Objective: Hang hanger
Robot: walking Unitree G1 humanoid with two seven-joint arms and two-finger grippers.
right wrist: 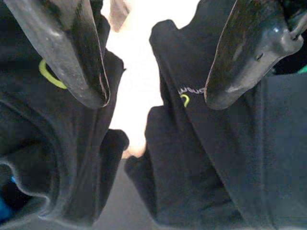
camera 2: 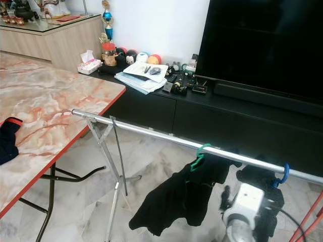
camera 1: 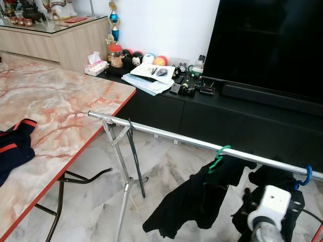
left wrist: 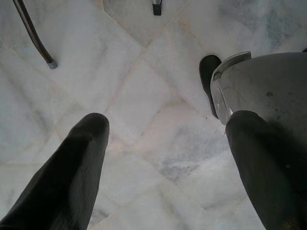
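Green hanger [camera 1: 218, 157] hooked on metal rail [camera 1: 171, 136], black garment [camera 1: 192, 199] draped below. Blue hanger [camera 1: 305, 175] further right. Right gripper [right wrist: 153, 98] spread wide against dark fabric, gripping nothing. Left gripper [left wrist: 163, 158] wide over marble floor [left wrist: 144, 105].

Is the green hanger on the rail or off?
On. The green hanger has its hook over the metal rail, with a black garment hanging from it.
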